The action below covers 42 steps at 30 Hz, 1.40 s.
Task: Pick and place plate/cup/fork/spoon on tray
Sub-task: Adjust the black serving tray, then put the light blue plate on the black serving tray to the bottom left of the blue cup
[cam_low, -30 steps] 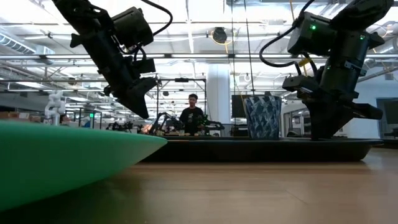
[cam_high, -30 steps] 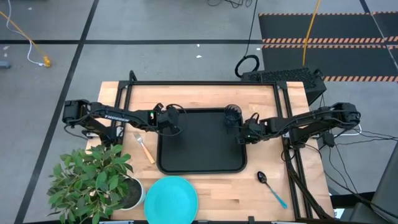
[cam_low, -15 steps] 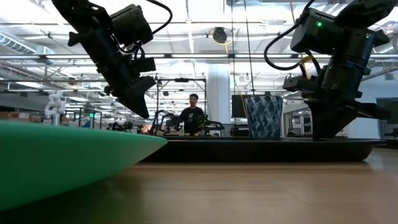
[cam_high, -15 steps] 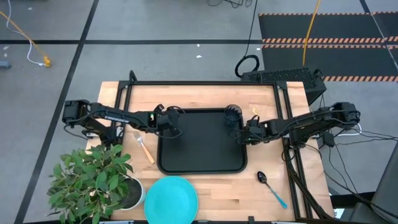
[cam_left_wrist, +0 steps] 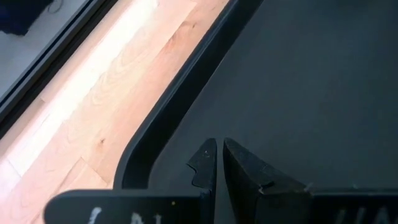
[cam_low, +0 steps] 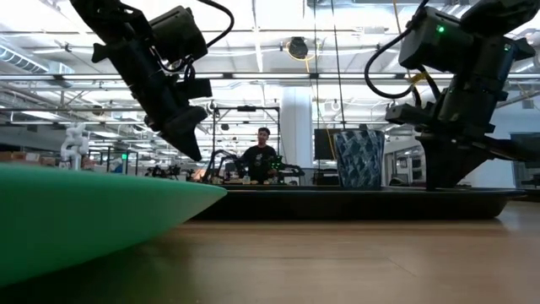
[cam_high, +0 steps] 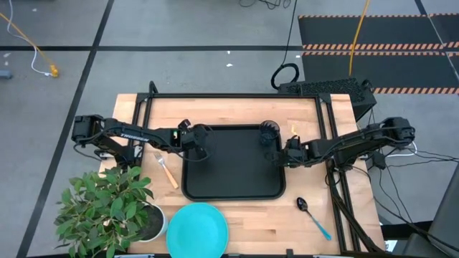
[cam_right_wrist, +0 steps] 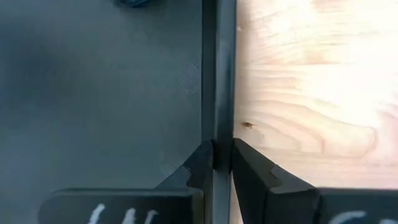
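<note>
Right gripper (cam_right_wrist: 222,163) I see pinching the tray (cam_right_wrist: 99,93) rim; left gripper (cam_left_wrist: 219,163) closed empty above its floor

cup (cam_high: 268,132) in tray (cam_high: 231,179) far corner | fork (cam_high: 166,170) left | spoon (cam_high: 313,215) right | plate (cam_high: 197,229) near

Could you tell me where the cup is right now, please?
In the high view, the cup stands in the tray's far right corner, beside the right gripper.

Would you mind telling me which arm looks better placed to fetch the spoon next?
The right arm, probably. The spoon lies on the table's right side, outside the tray, and the right gripper sits at the tray's right rim, while the left gripper is at the tray's far-left corner.
</note>
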Motion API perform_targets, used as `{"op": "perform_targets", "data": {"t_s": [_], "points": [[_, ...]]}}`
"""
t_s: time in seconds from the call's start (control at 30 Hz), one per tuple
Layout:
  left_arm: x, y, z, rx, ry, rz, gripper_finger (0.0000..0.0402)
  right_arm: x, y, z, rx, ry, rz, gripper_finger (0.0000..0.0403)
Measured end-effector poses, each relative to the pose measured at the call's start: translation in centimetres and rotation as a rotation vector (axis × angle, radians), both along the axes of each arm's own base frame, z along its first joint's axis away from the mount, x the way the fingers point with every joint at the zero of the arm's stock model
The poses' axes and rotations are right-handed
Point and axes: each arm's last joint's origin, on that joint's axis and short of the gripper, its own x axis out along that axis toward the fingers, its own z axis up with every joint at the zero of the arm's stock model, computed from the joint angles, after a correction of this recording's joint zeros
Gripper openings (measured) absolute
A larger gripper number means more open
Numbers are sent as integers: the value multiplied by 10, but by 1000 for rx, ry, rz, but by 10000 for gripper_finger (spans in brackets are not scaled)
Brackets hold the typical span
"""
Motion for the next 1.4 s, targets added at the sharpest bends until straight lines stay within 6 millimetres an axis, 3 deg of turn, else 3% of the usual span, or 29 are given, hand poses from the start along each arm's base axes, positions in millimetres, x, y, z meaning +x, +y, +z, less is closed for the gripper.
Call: {"op": "perform_targets", "data": {"t_s": [0.47,0.73,1.03,1.4], "points": [[0,-8,-1,22,41,-66,31,-3,12,0,-24,-21,-91,37],[-1,-9,-2,35,55,-93,31,-1,12,0,-22,-29,-58,29],[-6,-9,-10,37,78,-97,31,-2,13,5,4,-45,11,84],[-6,-11,-10,20,61,-80,31,-9,12,24,-11,-141,144,145]]}}
